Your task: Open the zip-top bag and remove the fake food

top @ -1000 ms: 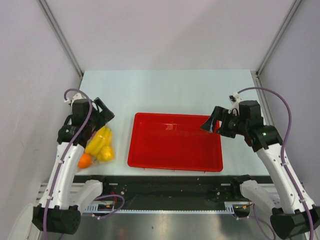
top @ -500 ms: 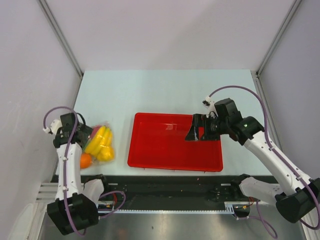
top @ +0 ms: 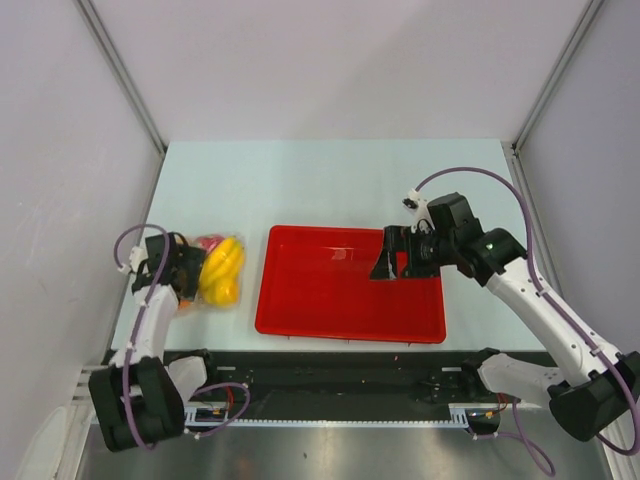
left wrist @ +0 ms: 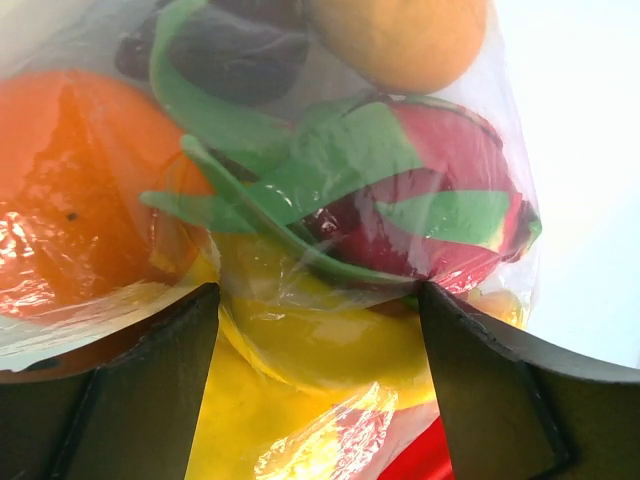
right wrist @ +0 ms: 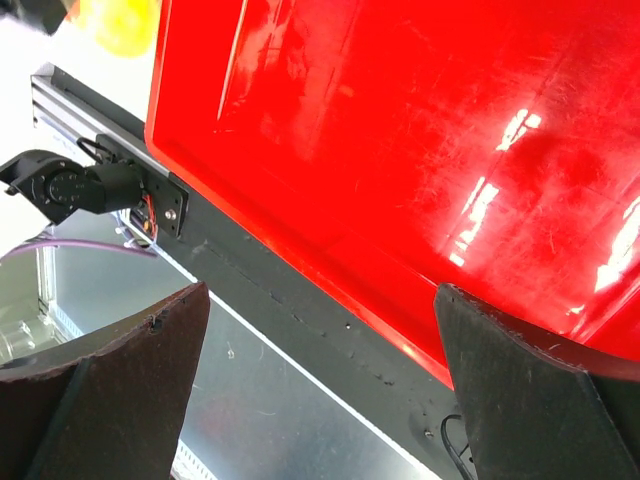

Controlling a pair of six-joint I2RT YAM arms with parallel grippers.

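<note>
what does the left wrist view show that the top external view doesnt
Only the left wrist: close up through the clear zip-top bag, the green leaves on the dragon fruit, a dark fruit, and the left gripper with its jaws over the bag; whether they press it I cannot tell. Only the top external: the whole red tray, the table, and the right gripper, open, above the tray's right part. Both: the bag and its yellow fruit.
</note>
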